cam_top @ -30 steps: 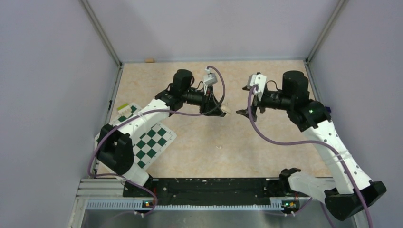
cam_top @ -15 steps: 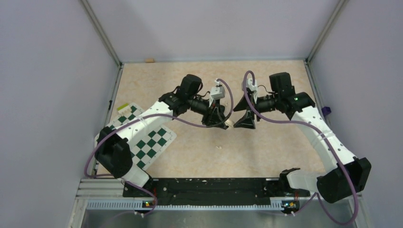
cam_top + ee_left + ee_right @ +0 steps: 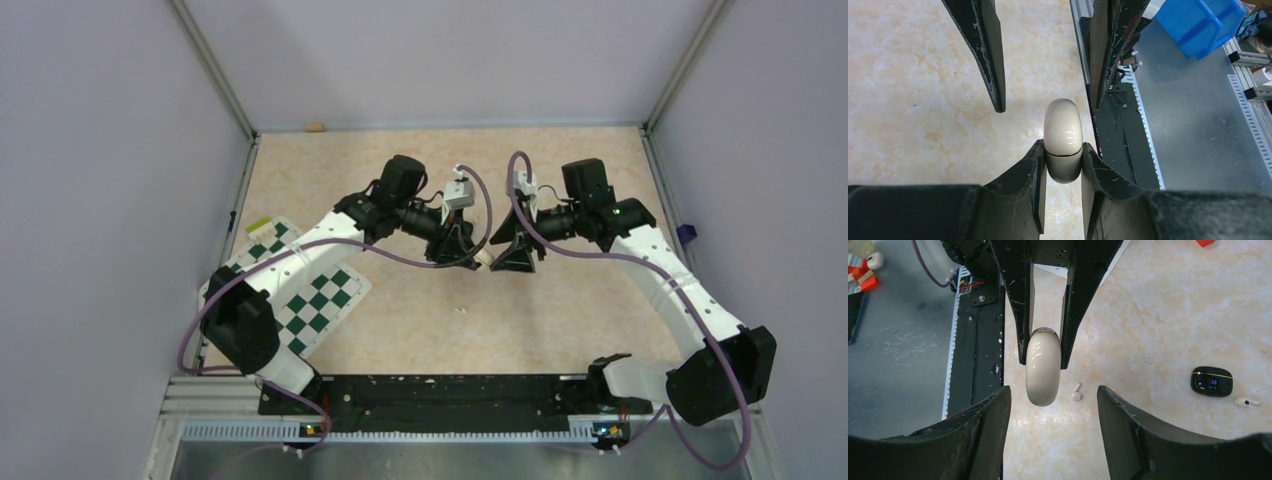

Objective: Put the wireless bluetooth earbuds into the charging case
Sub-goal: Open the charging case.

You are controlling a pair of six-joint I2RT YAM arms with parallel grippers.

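The charging case (image 3: 1063, 132) is cream-white and shut, with a thin seam line. My left gripper (image 3: 1063, 146) is shut on its lower half and holds it above the table. It also shows in the top view (image 3: 483, 258) and the right wrist view (image 3: 1042, 365). My right gripper (image 3: 1054, 390) is open and faces the left gripper (image 3: 468, 252). The case's free end sits just between its fingertips (image 3: 993, 412) without touching. The right gripper also shows in the top view (image 3: 512, 254). I see no tiny black earbuds. A small white stemmed earbud (image 3: 1076, 392) lies on the table below the case.
A glossy black rounded box with a lit number (image 3: 1211, 381) and a second white earbud (image 3: 1246, 401) lie on the table. A red block (image 3: 1205, 242) is farther off. The chequered mat (image 3: 320, 295) lies at the left. The black rail (image 3: 440, 390) runs along the near edge.
Both arms swung in and toward the near edge, bringing the grippers tip to tip. In the last half second the right gripper edged left, closer around the case's end.
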